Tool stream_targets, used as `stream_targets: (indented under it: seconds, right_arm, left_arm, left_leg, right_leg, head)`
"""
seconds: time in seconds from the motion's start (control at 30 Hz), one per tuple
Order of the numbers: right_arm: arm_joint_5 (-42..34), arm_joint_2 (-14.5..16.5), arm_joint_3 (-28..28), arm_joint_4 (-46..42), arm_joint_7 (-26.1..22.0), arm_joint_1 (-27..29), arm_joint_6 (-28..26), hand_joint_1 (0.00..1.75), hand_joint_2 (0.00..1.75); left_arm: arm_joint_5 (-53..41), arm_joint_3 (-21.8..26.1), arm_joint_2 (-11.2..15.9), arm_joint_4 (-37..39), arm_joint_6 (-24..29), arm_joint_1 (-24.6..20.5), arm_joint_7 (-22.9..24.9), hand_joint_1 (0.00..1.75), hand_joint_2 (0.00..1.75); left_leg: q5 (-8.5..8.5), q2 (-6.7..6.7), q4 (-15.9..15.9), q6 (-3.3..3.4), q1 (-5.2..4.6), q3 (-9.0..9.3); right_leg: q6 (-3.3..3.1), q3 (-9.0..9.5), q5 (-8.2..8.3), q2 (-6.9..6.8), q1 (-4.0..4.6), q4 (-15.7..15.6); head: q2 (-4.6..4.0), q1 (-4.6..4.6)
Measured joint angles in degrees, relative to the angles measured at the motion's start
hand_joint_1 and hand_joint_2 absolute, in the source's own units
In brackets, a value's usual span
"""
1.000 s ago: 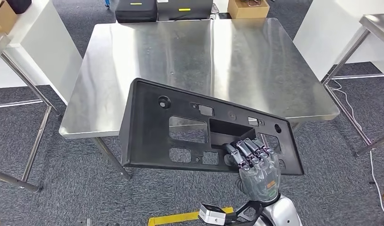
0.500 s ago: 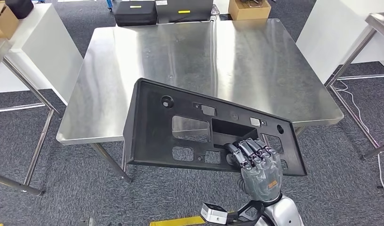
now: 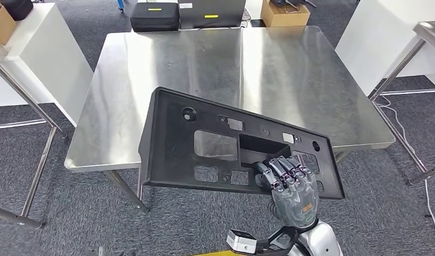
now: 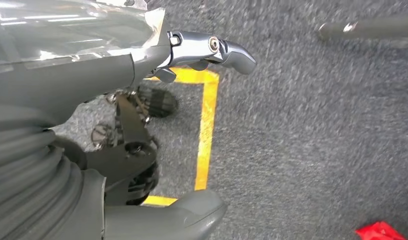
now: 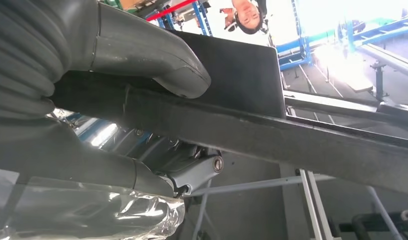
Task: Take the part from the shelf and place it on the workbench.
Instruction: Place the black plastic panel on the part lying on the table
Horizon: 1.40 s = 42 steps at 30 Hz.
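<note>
Dark fingers (image 3: 282, 172) of the right hand (image 3: 291, 191) curled over the near edge of the black part (image 3: 175, 141), tips hooked into a rectangular opening near its right end, thumb (image 5: 152, 57) pressed against the opposite face in the right wrist view (a firm clamp, nothing slack). Part held aloft, a long flat plastic panel with several cut-outs and round holes, tilted so its left end sits higher and farther out, its far portion overlapping the front edge of the steel bench (image 3: 151, 69) as seen from the head view; whether it touches the bench surface cannot be told. Bench top bare and reflective, resting on slim metal legs above grey carpet (image 3: 71, 213). Black cases (image 3: 154, 16) and a cardboard box (image 3: 282, 13) on the floor past the bench's far side; white panels (image 3: 39, 58) and further steel tables to either side. Left hand (image 4: 142, 60) hanging low over the carpet beside a yellow floor line (image 4: 206, 130), one silvery finger extended, grey thumb (image 4: 167, 217) apart from it, nothing in its grasp. Small red scrap (image 4: 382, 232) on the carpet nearby.
</note>
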Motion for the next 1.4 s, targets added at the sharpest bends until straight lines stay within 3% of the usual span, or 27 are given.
stream_targets:
  seconds: [0.1, 0.13, 0.17, 0.2, 0.27, 0.33, 0.43, 0.5, 0.53, 0.6, 0.63, 0.67, 0.7, 0.77, 0.83, 0.93, 1.2, 1.4]
  right_arm:
    - [0.1, -0.1, -0.2, 0.0, -0.2, 0.4, 0.0, 1.75, 1.75]
    - [0.1, -0.1, -0.2, 0.0, -0.3, 0.6, 0.0, 1.75, 1.75]
    - [0.1, -0.1, -0.2, 0.0, -0.4, 0.8, 0.0, 1.75, 1.75]
    - [0.1, -0.1, -0.2, 0.0, -0.4, 0.8, 0.0, 1.75, 1.75]
    - [0.1, -0.1, -0.2, 0.0, -0.6, 0.9, 0.0, 1.75, 1.75]
    - [0.1, -0.1, -0.2, 0.0, -0.7, 0.8, 0.0, 1.75, 1.75]
    - [0.2, 0.0, -0.2, 0.0, -0.8, 0.8, 0.0, 1.75, 1.75]
    - [0.3, 0.3, -0.2, 0.0, -0.8, 0.6, 0.0, 1.75, 1.75]
    - [0.3, 0.5, -0.2, 0.0, -0.8, 0.6, 0.0, 1.75, 1.75]
    - [0.5, 0.7, -0.2, 0.2, -0.7, 0.5, 0.0, 1.75, 1.75]
    - [0.6, 0.8, -0.2, 0.3, -0.5, 0.4, 0.0, 1.75, 1.75]
    - [0.9, 0.8, -0.2, 0.5, 0.0, 0.4, 0.0, 1.75, 1.75]
    - [1.2, 0.8, -0.1, 0.7, 0.8, 0.3, 0.0, 1.75, 1.75]
    - [1.7, 0.8, 0.0, 1.3, 3.1, -0.3, 0.0, 1.75, 1.75]
    - [1.8, 0.6, -0.1, 2.3, 5.4, -1.4, 0.0, 1.75, 1.75]
    - [1.6, 0.3, -0.1, 3.6, 6.5, -2.7, 0.0, 1.75, 1.75]
    - [1.9, -0.2, -0.1, 5.7, 7.3, -3.8, 0.0, 1.75, 1.75]
    - [6.4, -1.0, -4.0, 13.1, 12.7, -9.7, 0.0, 1.75, 1.75]
  left_arm:
    - [0.1, 0.0, 0.0, 0.0, 0.0, 0.0, 0.0, 0.0, 1.75]
    - [0.1, 0.0, 0.0, 0.0, 0.0, 0.0, 0.0, 0.0, 1.75]
    - [0.2, 0.0, -0.1, 0.0, 0.0, 0.0, 0.0, 0.0, 1.75]
    - [0.3, 0.0, -0.1, 0.0, 0.0, 0.0, 0.0, 0.0, 1.75]
    - [0.6, 0.1, -0.2, 0.0, 0.0, 0.0, 0.0, 0.0, 1.75]
    - [0.7, 0.2, -0.2, 0.0, 0.0, 0.0, 0.0, 0.0, 1.75]
    - [0.8, 0.3, -0.2, 0.0, 0.0, 0.0, 0.0, 0.0, 1.75]
    - [1.0, 0.4, -0.1, 0.0, 0.0, -0.1, 0.0, 0.0, 1.75]
    - [1.0, 0.5, -0.1, 0.0, 0.0, -0.1, -0.1, 0.0, 1.75]
    - [1.1, 0.7, -0.1, 0.0, 0.0, 0.0, 0.0, 0.0, 1.75]
    - [1.1, 0.7, -0.1, 0.0, 0.0, 0.1, 0.0, 0.0, 1.75]
    - [1.1, 0.8, 0.0, 0.0, 0.1, 0.2, 0.0, 0.0, 1.75]
    - [1.2, 1.0, 0.0, 0.0, 0.2, 0.2, 0.2, 0.0, 1.75]
    - [1.2, 1.2, 0.1, 0.0, 0.9, 0.2, 0.8, 0.0, 1.75]
    - [1.2, 1.3, 0.1, 0.0, 1.7, 0.1, 1.5, 0.0, 1.75]
    - [1.1, 1.4, 0.0, 0.0, 2.2, 0.0, 1.8, 0.0, 1.75]
    - [1.0, 1.4, 0.0, 0.0, 2.2, 0.0, 2.0, 0.0, 1.75]
    - [-0.4, 1.4, -0.1, 0.0, 2.7, -0.5, 3.1, 0.0, 1.75]
  left_leg:
    - [-0.46, 0.03, -0.1, 0.79, -0.06, 0.48]
    - [-0.65, -0.02, -0.1, 0.85, -0.11, 0.64]
    - [-0.87, -0.12, -0.1, 0.82, -0.15, 0.88]
    - [-1.12, -0.22, 0.0, 0.73, -0.17, 1.24]
    - [-1.79, -0.38, 0.0, 0.35, -0.32, 2.07]
    - [-2.45, -0.46, 0.0, -0.19, -0.6, 2.57]
    - [-3.08, -0.35, 0.0, -0.98, -0.54, 2.89]
    - [-4.6, -0.22, 2.5, -1.62, -0.32, 1.97]
    - [-6.05, -0.2, 5.5, -1.94, -0.17, 0.53]
    - [-9.05, -0.17, 13.3, -2.5, 0.02, -3.99]
    - [-9.49, -0.14, 16.1, -2.7, 0.1, -5.93]
    - [-8.73, -0.09, 16.7, -2.79, 0.17, -6.96]
    - [-6.84, -0.03, 15.0, -2.79, 0.25, -6.77]
    - [-1.99, 0.09, 7.2, -2.44, 0.33, -3.8]
    - [0.44, 0.1, 1.5, -2.03, 0.24, -1.41]
    - [0.53, -0.04, 0.4, -1.94, -0.18, -1.03]
    - [0.33, -0.17, 0.5, -1.03, -0.93, -1.13]
    - [0.38, -0.14, 0.5, -0.74, -1.0, -1.12]
  right_leg:
    - [-0.31, -6.57, -4.36, -0.03, -0.09, 11.6]
    - [-0.08, -8.26, -4.72, -0.03, -0.08, 13.9]
    - [0.32, -8.79, -4.01, -0.03, -0.06, 14.0]
    - [0.81, -8.05, -2.31, -0.04, -0.06, 11.5]
    - [1.33, -4.61, 2.04, -0.13, 0.01, 3.0]
    - [0.65, -2.31, 4.46, -0.22, 0.23, -2.1]
    - [-0.84, -1.74, 4.61, -0.17, 0.21, -2.8]
    - [-1.73, -1.16, 4.45, -0.14, -0.27, -3.0]
    - [-2.11, -0.88, 4.32, -0.15, -0.42, -3.1]
    - [-2.61, -0.54, 3.96, -0.18, -0.37, -3.1]
    - [-2.75, -0.39, 3.82, -0.18, -0.34, -3.1]
    - [-2.8, -0.19, 3.68, -0.15, -0.33, -3.1]
    - [-2.79, 0.09, 3.51, -0.1, -0.33, -3.1]
    - [-2.48, 0.71, 3.06, 0.03, -0.28, -3.1]
    - [-2.09, 0.82, 2.54, 0.15, 0.25, -3.0]
    - [-2.08, 0.34, 2.1, 0.16, 0.86, -2.9]
    - [-1.46, 1.0, 2.26, 0.12, 0.6, -3.3]
    - [-0.91, 0.95, 2.35, 0.13, 0.34, -3.4]
  head:
    - [0.0, 0.14]
    - [0.0, 0.13]
    - [0.0, 0.14]
    - [0.0, 0.15]
    - [0.0, 0.2]
    - [0.0, 0.22]
    - [0.0, 0.23]
    - [0.0, 0.08]
    - [0.0, -0.01]
    - [0.0, -0.13]
    - [0.0, -0.11]
    - [0.0, -0.15]
    - [0.0, -0.19]
    - [0.0, -0.24]
    - [0.0, -0.17]
    - [0.0, -0.09]
    - [0.0, -0.11]
    - [0.0, -0.13]
